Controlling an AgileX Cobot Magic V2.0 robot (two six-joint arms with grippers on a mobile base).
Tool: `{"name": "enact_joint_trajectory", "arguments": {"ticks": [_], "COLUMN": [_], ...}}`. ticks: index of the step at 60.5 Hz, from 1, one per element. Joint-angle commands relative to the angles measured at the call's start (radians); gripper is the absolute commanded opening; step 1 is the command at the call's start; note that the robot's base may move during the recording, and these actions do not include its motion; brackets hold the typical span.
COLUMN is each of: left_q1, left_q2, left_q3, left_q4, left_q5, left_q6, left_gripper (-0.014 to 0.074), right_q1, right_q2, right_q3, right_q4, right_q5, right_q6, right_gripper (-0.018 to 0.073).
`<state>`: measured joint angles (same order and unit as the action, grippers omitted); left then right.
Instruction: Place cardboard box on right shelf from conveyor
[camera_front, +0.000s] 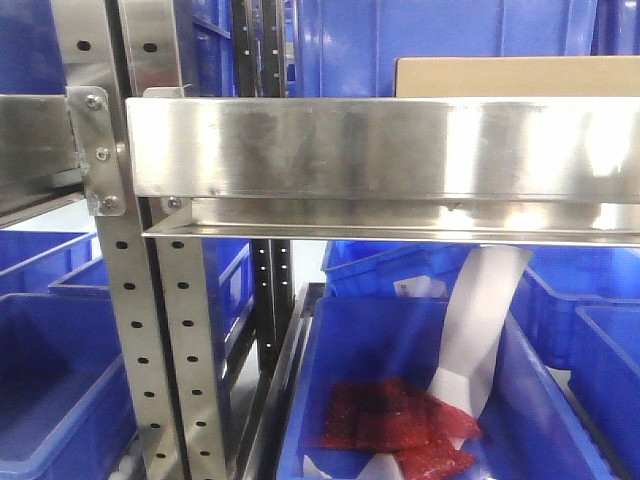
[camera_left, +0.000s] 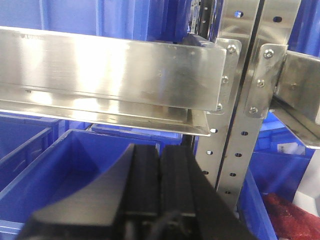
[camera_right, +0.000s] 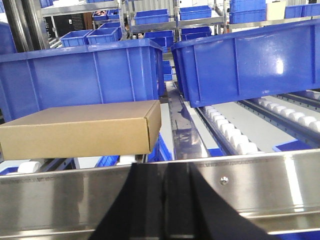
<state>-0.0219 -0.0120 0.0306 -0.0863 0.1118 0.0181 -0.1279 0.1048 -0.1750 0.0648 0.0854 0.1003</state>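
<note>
Resting flat on the right shelf (camera_front: 380, 150), the cardboard box (camera_right: 82, 127) lies on its broad side behind the polished front rail, with its closed flap end facing right in my right wrist view. In the front-facing view only the top strip of the box (camera_front: 515, 76) shows above the rail. Two blue bins (camera_right: 85, 75) stand behind the box on the same level; the right-hand one (camera_right: 250, 62) is tilted, its near end raised over the white rollers (camera_right: 235, 135) of the shelf bed.

My right gripper (camera_right: 167, 200) hangs just in front of the rail, apart from the box. Its two dark fingers (camera_right: 145, 200) lie pressed together along a thin seam, with nothing between them.

My left gripper (camera_left: 160, 180) is below the neighbouring steel shelf rail (camera_left: 110, 70), above a blue bin (camera_left: 65, 165). Its fingers (camera_left: 145, 175) are likewise closed against each other and carry nothing.

The rail is bolted by brackets to perforated steel uprights (camera_front: 170, 340). Below the right shelf, a lower blue bin (camera_front: 350, 350) contains red packets (camera_front: 395, 420) and a white strip (camera_front: 480, 320). The conveyor appears in my right wrist view.
</note>
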Motion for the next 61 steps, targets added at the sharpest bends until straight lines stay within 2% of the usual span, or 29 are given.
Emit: {"name": "enact_joint_trajectory", "arguments": {"ticks": [1, 31, 38, 45, 61], "left_q1": [-0.004, -0.004, -0.004, -0.004, -0.004], "left_q2": [-0.007, -0.007, -0.007, -0.007, -0.007], "left_q3": [-0.003, -0.003, -0.003, -0.003, -0.003], "left_q4": [-0.005, -0.005, -0.005, -0.005, -0.005], "left_q5": [-0.082, -0.082, -0.082, -0.082, -0.082], "left_q6": [-0.003, -0.003, -0.003, -0.003, -0.003], "left_gripper": [-0.0119, -0.0119, -0.0119, -0.0119, -0.0119], "right_q1": [-0.008, -0.008, -0.005, 0.032, 0.044], "right_q2": [0.009, 0.009, -0.003, -0.064, -0.129], "right_q3": [-0.029, -0.022, 0.004, 0.034, 0.141], "right_q4": [0.011, 0.011, 0.003, -0.033, -0.033], "right_q5": [-0.077, -0.078, -0.097, -0.123, -0.171], "right_q6": [-0.003, -0.003, -0.014, -0.085, -0.082], "right_gripper": [0.0069, 0.0069, 0.0069, 0.0069, 0.0069]}}
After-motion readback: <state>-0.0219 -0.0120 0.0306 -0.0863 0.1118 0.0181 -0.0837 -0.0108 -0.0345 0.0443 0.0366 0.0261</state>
